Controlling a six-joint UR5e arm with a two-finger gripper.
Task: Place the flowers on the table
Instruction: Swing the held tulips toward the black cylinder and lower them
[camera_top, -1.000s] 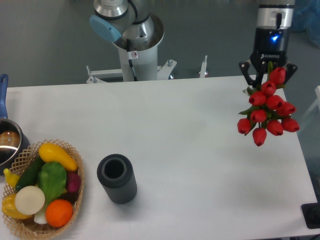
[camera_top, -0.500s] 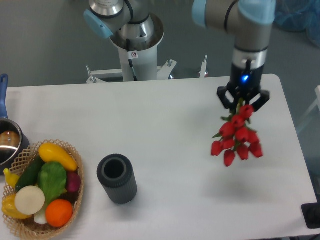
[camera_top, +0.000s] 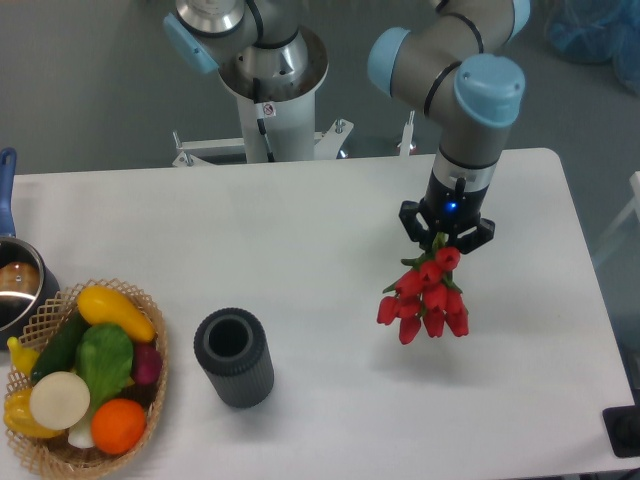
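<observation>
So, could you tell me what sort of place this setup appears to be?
Probably a robotics lab: a robot arm on a pedestal, a bare white table, and props such as fake flowers and a fruit-and-vegetable basket.

One bunch of flowers (camera_top: 425, 298), one cylinder (camera_top: 234, 357), one basket (camera_top: 45, 312)

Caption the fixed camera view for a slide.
Gripper holding red flowers above the white table.

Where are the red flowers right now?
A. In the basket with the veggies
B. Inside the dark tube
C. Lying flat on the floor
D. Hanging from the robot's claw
D. The flowers hang from the gripper, which is closed on their stems above the table, far from the dark cylinder and the wicker basket.
</observation>
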